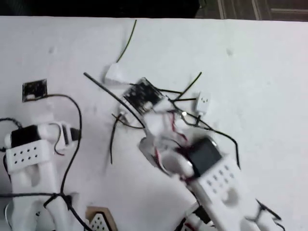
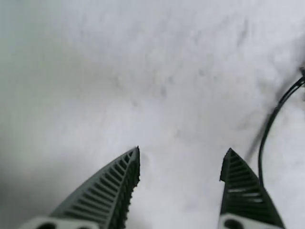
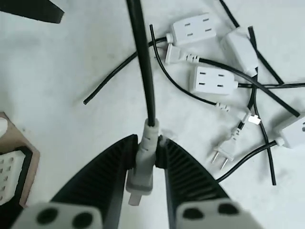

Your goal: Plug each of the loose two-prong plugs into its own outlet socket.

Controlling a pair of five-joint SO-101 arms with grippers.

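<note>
**Right gripper pinches a grey plug; left gripper gapes over bare table.**

In the right wrist view the right gripper has its dark ribbed jaws pressed against both sides of a grey plug. The plug lies lengthwise between them, and its black cord runs out past the fingertips over the white table. Beyond the jaws, apart from them, a white outlet socket and a second outlet socket lie among tangled cords, with a loose two-prong plug nearby. The left gripper has its jaws spread wide with nothing between them, and a thin black cable lies just beside one fingertip.
</note>
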